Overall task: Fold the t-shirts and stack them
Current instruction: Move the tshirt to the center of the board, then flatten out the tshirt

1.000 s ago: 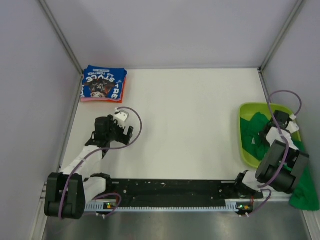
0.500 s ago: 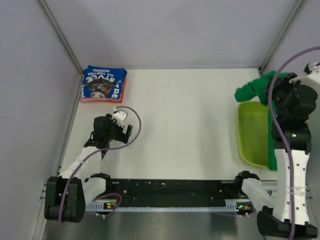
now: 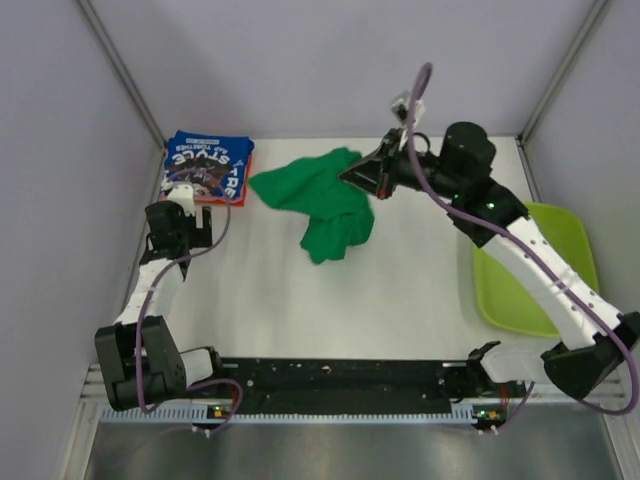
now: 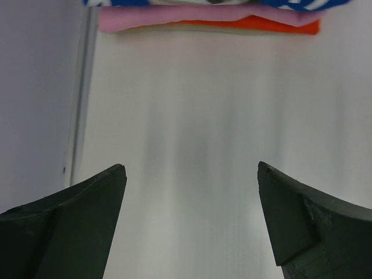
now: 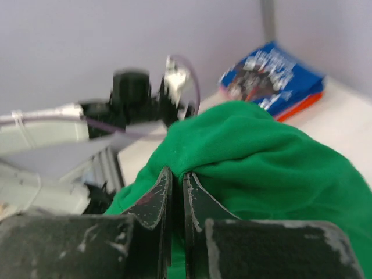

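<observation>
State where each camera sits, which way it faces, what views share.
Top external: above and behind the robot, looking down at the table; left arm and right arm show.
Left wrist: on the left arm, facing the folded stack; open left gripper shows.
Right wrist: on the right arm, facing the left arm and stack; right gripper pinches green t-shirt.
Shared: all see the stack.

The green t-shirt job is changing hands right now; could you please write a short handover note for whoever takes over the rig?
Right gripper: shut on the green t-shirt, which hangs bunched and unfolded over the far middle of the table.
Left gripper: open, empty, low over the table, facing the folded stack.
Done: blue t-shirt lies folded on the pink and orange t-shirts in the far-left corner.
Left: spread the green one flat, fold it, set it on top of the blue one.
</observation>
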Robot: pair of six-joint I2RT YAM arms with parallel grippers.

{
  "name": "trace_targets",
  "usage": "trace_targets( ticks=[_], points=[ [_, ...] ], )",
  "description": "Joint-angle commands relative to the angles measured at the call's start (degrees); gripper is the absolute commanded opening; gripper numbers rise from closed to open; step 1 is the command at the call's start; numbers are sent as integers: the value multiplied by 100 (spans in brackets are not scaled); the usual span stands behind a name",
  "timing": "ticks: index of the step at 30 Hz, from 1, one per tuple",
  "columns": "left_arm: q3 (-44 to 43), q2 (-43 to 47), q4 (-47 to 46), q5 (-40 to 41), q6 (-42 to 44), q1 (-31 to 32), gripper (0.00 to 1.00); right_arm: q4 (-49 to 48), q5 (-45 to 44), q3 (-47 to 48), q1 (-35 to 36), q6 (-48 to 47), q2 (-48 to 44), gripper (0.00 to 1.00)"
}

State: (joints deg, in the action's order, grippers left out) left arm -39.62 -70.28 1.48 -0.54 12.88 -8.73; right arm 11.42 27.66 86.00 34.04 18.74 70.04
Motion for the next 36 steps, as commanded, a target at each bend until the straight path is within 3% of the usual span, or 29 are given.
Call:
trace_targets(
  ticks=[1, 5, 6, 8, 9, 11, 14, 17, 23, 27, 31, 34, 36],
  points=[
    [-275, 128, 186, 133, -269, -532, 98, -423, 1192, -441, 86, -89, 54, 0],
    [-178, 401, 169, -164, -50, -568, 97, 243, -379, -1303, -818, -204, 202, 0],
    [-152, 445, 169, -253, -23, -577, 97, 577, -967, -1357, -1064, -204, 516, 5],
    [-117, 515, 178, -481, 65, -568, 96, 1594, -2232, -1314, -1373, -187, 1158, 37],
    [-108, 515, 204, -596, 100, -568, 96, 1957, -2700, -1209, -1487, -187, 1535, 46],
    [-108, 524, 274, -824, 153, -568, 95, 2547, -3780, -1007, -1523, -222, 2046, 50],
    [-99, 524, 546, -1438, 398, -559, 90, 2611, -4346, -1189, -1375, -213, 2067, 52],
    [-108, 533, 1151, -2561, 985, -559, 81, 2340, -4664, -1532, -893, -536, 1760, 52],
    [15, 717, 2049, -3804, 1945, -542, 80, 1522, -4042, -2384, 251, -996, 1451, 54],
    [226, 814, 2068, -3919, 2192, -516, 80, 1056, -3408, -2684, 366, -355, 1810, 57],
    [235, 692, 2050, -3788, 2280, -472, 81, 906, -3531, -2676, 375, -108, 2232, 57],
    [156, 437, 1919, -3525, 2333, -192, 82, 625, -3381, -2684, 384, -143, 2444, 48],
    [77, 209, 1734, -3156, 2350, 159, 82, 493, -3372, -2650, 384, -169, 2523, 32]
  ],
)
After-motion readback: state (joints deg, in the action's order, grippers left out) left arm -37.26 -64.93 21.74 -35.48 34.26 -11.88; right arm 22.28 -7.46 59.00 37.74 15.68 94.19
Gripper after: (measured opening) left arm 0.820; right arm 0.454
